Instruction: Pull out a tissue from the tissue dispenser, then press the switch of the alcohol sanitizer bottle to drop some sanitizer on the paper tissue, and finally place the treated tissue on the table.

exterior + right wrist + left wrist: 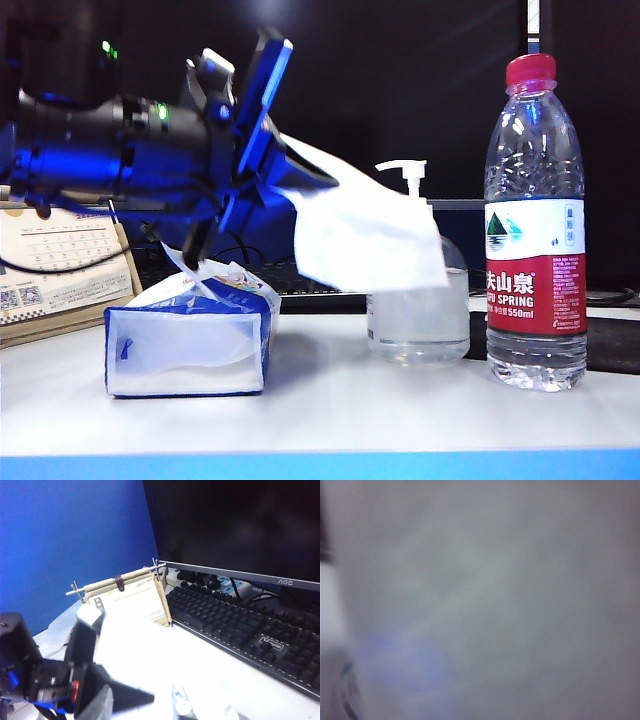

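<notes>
My left gripper (322, 183) reaches in from the left and is shut on the corner of a white tissue (365, 235). The sheet hangs in the air in front of the alcohol sanitizer bottle (420, 320), just below its white pump switch (405, 168). The tissue (480, 600) fills the left wrist view. The blue-and-white tissue dispenser (190, 340) lies on the table (320, 465) under the arm. The right wrist view looks down on the left gripper (150, 697), the tissue (140, 650) and a blurred pump head (182, 707). My right gripper's own jaws are lost in glare; nothing shows held.
A tall water bottle (535, 220) with a red cap stands right of the sanitizer. A desk calendar (60, 270) leans at the far left. Behind are a black keyboard (235, 625) and a monitor (240, 535).
</notes>
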Action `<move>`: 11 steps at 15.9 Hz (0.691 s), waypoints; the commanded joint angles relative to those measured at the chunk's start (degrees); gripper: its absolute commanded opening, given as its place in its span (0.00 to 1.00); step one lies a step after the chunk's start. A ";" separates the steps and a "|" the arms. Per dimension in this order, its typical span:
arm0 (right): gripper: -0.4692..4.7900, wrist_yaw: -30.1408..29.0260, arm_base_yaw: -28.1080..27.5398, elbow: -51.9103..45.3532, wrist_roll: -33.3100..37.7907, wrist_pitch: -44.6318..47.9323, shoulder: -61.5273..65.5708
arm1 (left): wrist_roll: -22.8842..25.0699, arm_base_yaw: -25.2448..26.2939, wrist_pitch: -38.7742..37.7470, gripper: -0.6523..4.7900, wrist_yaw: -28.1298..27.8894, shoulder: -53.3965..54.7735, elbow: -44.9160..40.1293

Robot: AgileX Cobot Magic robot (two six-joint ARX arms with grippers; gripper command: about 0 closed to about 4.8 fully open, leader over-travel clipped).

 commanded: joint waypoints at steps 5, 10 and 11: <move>0.39 -0.35 0.04 0.22 0.98 5.25 8.83 | -6.25 0.33 12.61 0.11 5.20 9.66 2.60; 0.11 -3.19 0.20 0.22 1.11 7.30 11.65 | -6.25 0.33 12.66 0.11 6.32 9.68 2.89; 0.08 -4.63 0.22 0.22 1.64 8.44 12.76 | -6.27 0.35 13.05 0.11 6.69 9.68 2.89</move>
